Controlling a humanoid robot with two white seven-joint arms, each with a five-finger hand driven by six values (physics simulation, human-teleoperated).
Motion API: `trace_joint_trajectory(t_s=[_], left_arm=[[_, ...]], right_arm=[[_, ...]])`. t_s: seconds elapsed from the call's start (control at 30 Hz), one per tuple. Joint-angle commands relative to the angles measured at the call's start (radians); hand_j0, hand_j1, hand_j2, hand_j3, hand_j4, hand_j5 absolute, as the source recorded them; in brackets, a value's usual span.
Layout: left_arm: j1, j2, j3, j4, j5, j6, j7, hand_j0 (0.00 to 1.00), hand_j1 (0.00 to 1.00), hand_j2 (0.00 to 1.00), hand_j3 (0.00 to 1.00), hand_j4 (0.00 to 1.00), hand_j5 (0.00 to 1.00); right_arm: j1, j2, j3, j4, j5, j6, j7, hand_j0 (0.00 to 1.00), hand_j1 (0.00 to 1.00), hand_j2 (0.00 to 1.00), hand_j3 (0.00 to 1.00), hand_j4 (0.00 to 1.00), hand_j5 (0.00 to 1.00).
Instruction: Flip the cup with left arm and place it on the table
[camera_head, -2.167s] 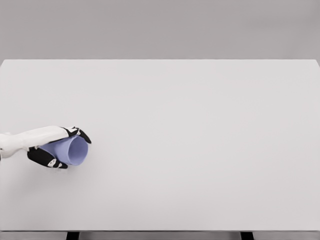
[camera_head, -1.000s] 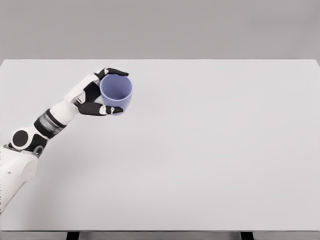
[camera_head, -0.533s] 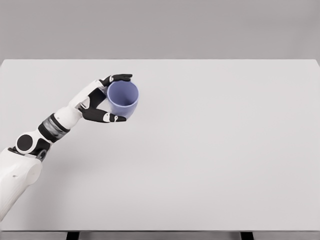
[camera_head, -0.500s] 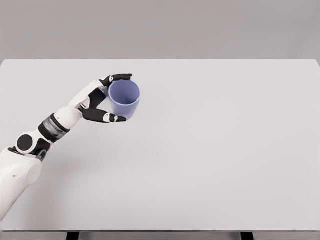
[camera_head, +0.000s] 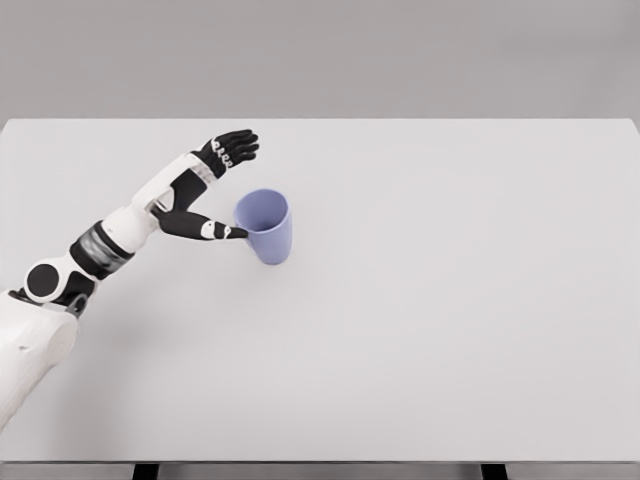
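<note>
One cup (camera_head: 266, 226), pale blue, now stands upright with its mouth up on the table (camera_head: 450, 300), left of the middle; half a second ago it was clasped in the left robot hand (camera_head: 205, 190). That hand has let go. Its fingers (camera_head: 232, 146) are spread wide above and behind the cup, holding nothing, while the thumb tip seems just to touch the cup's side. The flip and placing look done; only withdrawal seems left.
</note>
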Motion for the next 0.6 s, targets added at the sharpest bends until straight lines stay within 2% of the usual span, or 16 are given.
trace_joint_trajectory(t_s=[0.0,0.1,0.17,0.2,0.23,0.27,0.3,0.33,0.4,0.43,0.57], left_arm=[[0.000,0.003,0.001,-0.006,0.010,0.000,0.000,1.00,1.00,1.00,1.00,1.00,1.00],[-0.011,0.021,0.002,-0.013,0.008,-0.003,0.000,1.00,1.00,1.00,1.00,1.00,1.00],[-0.052,0.106,0.001,-0.029,-0.001,-0.002,0.000,1.00,1.00,1.00,1.00,1.00,1.00],[-0.061,0.179,-0.007,-0.032,-0.026,-0.008,0.000,1.00,1.00,1.00,1.00,1.00,1.00],[-0.063,0.216,-0.010,-0.032,-0.075,-0.014,0.000,1.00,1.00,1.00,1.00,1.00,1.00],[-0.067,0.287,-0.010,-0.030,-0.259,-0.031,0.000,1.00,1.00,1.00,1.00,1.00,1.00],[-0.072,0.308,-0.010,-0.029,-0.328,-0.040,0.000,1.00,1.00,1.00,1.00,1.00,1.00],[-0.077,0.351,-0.010,-0.021,-0.466,-0.040,0.000,1.00,1.00,1.00,1.00,1.00,1.00],[-0.075,0.393,-0.010,-0.020,-0.566,-0.040,0.000,1.00,1.00,1.00,1.00,1.00,1.00],[-0.075,0.396,-0.011,-0.020,-0.583,-0.040,0.000,1.00,1.00,1.00,1.00,1.00,1.00],[-0.075,0.393,-0.010,-0.020,-0.578,-0.040,0.000,1.00,1.00,1.00,1.00,1.00,1.00]], right_arm=[[0.000,0.000,0.000,0.000,0.000,0.000,0.001,1.00,1.00,1.00,1.00,1.00,1.00],[0.000,0.000,-0.001,0.000,0.000,0.001,0.001,1.00,1.00,1.00,1.00,1.00,1.00],[0.000,0.000,-0.001,0.000,0.000,0.000,0.001,1.00,1.00,1.00,1.00,1.00,1.00],[0.002,0.000,0.000,0.000,0.000,0.000,0.001,1.00,1.00,1.00,1.00,1.00,1.00],[0.002,0.000,0.000,0.000,0.000,0.000,0.001,1.00,1.00,1.00,1.00,1.00,1.00],[0.000,0.000,-0.001,0.000,0.000,0.000,0.001,1.00,1.00,1.00,1.00,1.00,1.00],[0.000,0.000,-0.001,0.000,0.000,0.000,0.001,1.00,1.00,1.00,1.00,1.00,1.00],[0.000,0.000,0.000,0.000,0.000,0.000,0.001,1.00,1.00,1.00,1.00,1.00,1.00],[0.000,0.000,-0.001,0.000,0.000,0.000,0.001,1.00,1.00,1.00,1.00,1.00,1.00],[0.000,0.000,0.000,0.000,0.000,0.001,-0.001,1.00,1.00,1.00,1.00,1.00,1.00],[0.000,0.000,0.000,0.000,0.000,0.001,0.001,1.00,1.00,1.00,1.00,1.00,1.00]])
